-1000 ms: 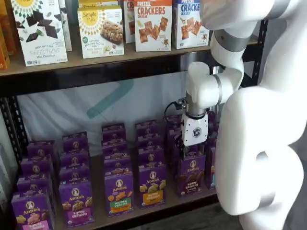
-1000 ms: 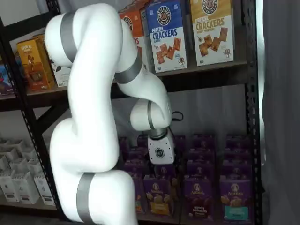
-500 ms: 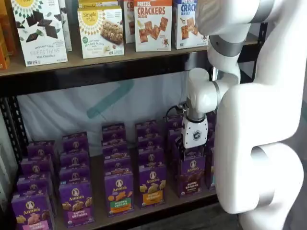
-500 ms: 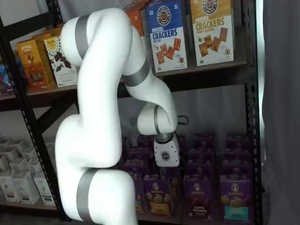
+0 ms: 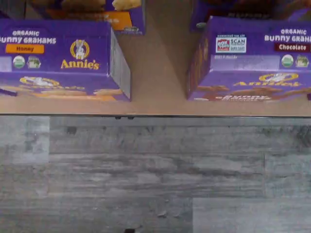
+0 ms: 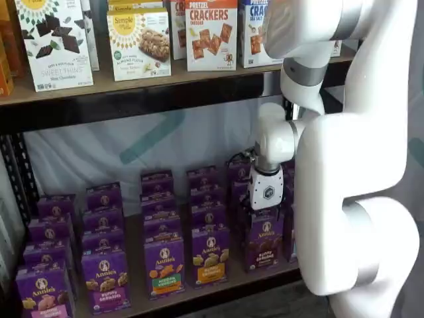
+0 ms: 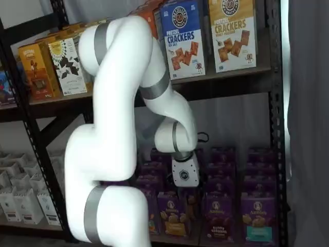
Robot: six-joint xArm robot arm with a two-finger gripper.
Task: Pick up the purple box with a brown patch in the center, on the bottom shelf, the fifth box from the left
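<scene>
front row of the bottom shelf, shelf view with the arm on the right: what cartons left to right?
Pink-band carton → bunny grahams carton with tan cookies → orange-and-green-band carton → yellow-band carton → the purple box with brown cookies, under the gripper body. Anything further right is hidden by the arm.

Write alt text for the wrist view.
Two purple Annie's cartons stand at the edge of the bottom shelf, seen from above: the purple box marked Chocolate, and a Honey carton beside it, apart. Grey plank floor lies below.
</scene>
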